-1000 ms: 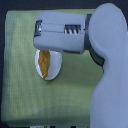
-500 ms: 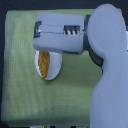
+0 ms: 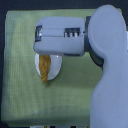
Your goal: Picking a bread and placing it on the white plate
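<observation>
The white plate [image 3: 56, 70] lies on a green cloth, and the grey gripper housing above covers its upper part. The bread [image 3: 46, 68], a narrow golden-brown loaf, rests lengthwise on the plate's left half. Its lower tip sticks out past the plate's near rim and its upper end is hidden under the gripper. My gripper [image 3: 37, 35] hovers directly over the plate's top edge, with its body running toward the exterior view's right. From this angle its fingers cannot be made out, so I cannot tell whether it is open or shut.
The green cloth [image 3: 20, 75] covers the table. The large grey arm [image 3: 107, 75] fills the exterior view's right side from top to bottom and hides the cloth there. A dark edge runs along the bottom of the view.
</observation>
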